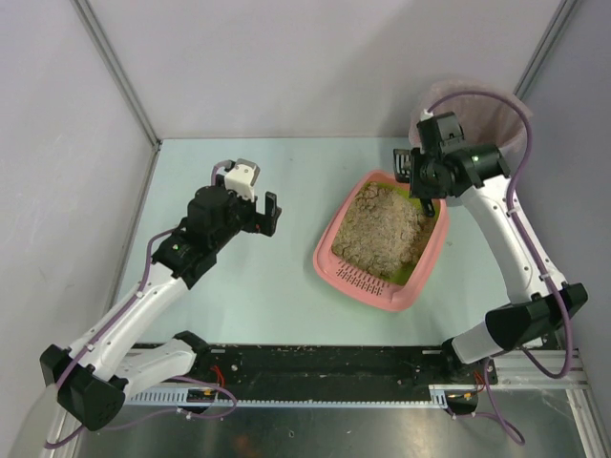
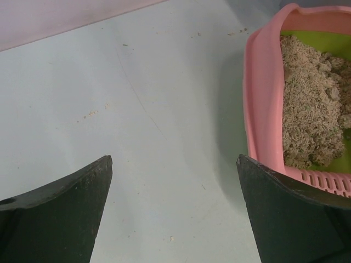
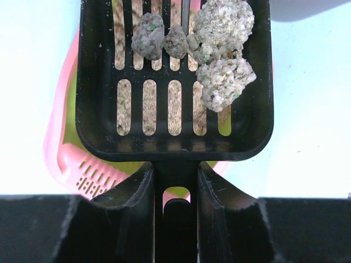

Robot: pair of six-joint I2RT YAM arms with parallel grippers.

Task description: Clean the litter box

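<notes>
The pink litter box (image 1: 420,277) with green lining and beige litter (image 1: 382,229) sits right of centre on the table; its wall (image 2: 262,104) shows at the right of the left wrist view. My right gripper (image 1: 420,181) is shut on the handle of a black slotted scoop (image 3: 98,120), held above the box's far end. Several grey clumps (image 3: 222,49) lie in the scoop. The box's pink slotted rim (image 3: 88,178) shows under it. My left gripper (image 1: 270,212) is open and empty over bare table, left of the box, with both fingers (image 2: 66,208) apart.
A grey round bucket with a pinkish bag (image 1: 511,119) stands at the back right, behind my right arm. Grey walls close the back and sides. A few litter crumbs (image 2: 90,114) lie on the pale green table (image 1: 248,286).
</notes>
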